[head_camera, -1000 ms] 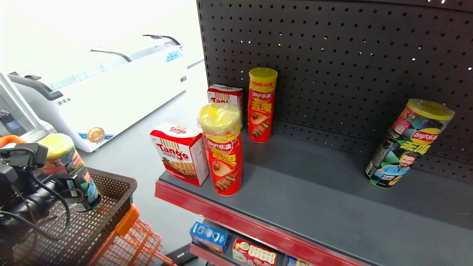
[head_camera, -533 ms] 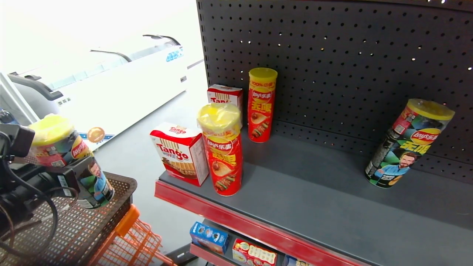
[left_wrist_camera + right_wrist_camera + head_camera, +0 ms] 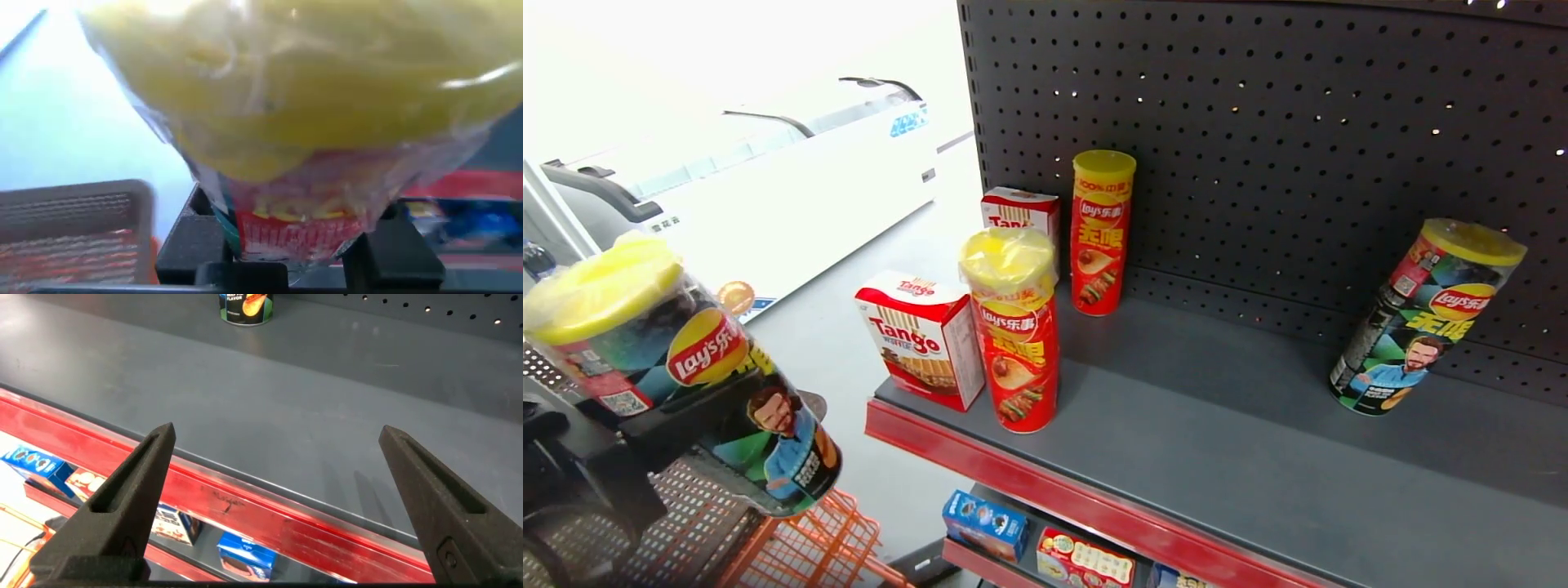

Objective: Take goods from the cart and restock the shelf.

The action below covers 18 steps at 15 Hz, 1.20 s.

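My left gripper [image 3: 674, 429] is shut on a dark chips can [image 3: 698, 359] with a yellow lid, held tilted above the cart's brown basket [image 3: 694, 510]. In the left wrist view the can's lid [image 3: 310, 98] looms large, with the gripper [image 3: 298, 249] clamping the can's body. The grey shelf [image 3: 1192, 441] carries two red chips cans [image 3: 1017, 343], two wafer boxes [image 3: 923, 339] and a matching dark can [image 3: 1425, 318] standing near the pegboard. My right gripper [image 3: 282, 506] hangs open over the shelf's red front edge [image 3: 270, 510], nothing between its fingers.
The orange cart frame [image 3: 829, 539] sits left of the shelf. A white chest freezer [image 3: 768, 204] stands behind it. A lower shelf holds small boxes [image 3: 984, 523]. The stretch of shelf between the red cans and the dark can is bare.
My left gripper has lifted the dark chips can up out of the basket and carried it rightward and closer to the head camera. The goods on the shelf have not moved.
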### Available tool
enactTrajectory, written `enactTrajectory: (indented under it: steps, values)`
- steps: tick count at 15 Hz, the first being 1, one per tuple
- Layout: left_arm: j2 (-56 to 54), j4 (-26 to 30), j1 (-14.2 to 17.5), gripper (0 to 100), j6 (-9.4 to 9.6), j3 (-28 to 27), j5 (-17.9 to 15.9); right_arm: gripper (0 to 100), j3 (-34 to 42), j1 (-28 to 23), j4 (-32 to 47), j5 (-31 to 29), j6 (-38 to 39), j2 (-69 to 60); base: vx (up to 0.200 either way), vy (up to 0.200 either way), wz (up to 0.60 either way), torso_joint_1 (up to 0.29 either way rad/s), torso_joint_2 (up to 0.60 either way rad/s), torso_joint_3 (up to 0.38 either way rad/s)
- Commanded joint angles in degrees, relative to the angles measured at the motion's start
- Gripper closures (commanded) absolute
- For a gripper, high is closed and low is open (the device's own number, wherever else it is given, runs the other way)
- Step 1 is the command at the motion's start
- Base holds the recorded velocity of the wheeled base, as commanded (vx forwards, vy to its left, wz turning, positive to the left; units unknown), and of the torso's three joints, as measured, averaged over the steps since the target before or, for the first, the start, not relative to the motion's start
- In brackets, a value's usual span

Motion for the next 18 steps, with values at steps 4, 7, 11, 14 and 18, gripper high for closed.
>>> enactTrajectory:
  steps: [4, 7, 11, 14, 18]
  values:
    - [-3.77, 0.07, -6.2, 100, -0.55, 0.96, -2.25, 0, 0.0, 0.0, 0.01, 0.03, -0.02, 0.06, 0.0, 0.0, 0.0, 0.0, 0.0, 0.0]
    - [-1.75, -0.1, -9.54, 100, -0.64, 0.96, -2.34, 0, 0.0, 0.0, 0.01, 0.03, -0.02, 0.06, 0.0, 0.0, 0.0, 0.0, 0.0, 0.0]
    - [-0.43, 0.07, -21.85, 100, -0.37, 0.78, -2.34, 0, 0.0, 0.0, 0.01, 0.03, -0.02, 0.06, 0.0, 0.0, 0.0, 0.0, 0.0, 0.0]
    - [3.7, -0.19, -22.38, 100, 3.58, 0.52, -2.25, 0, 0.0, 0.0, 0.01, 0.03, -0.02, 0.06, 0.0, 0.0, 0.0, 0.0, 0.0, 0.0]
    - [9.76, -0.36, -22.2, 100, 5.87, -3.88, -2.16, 0, 0.0, 0.0, 0.01, 0.12, -0.02, 0.06, 0.0, 0.0, 0.0, 0.0, 0.0, 0.0]
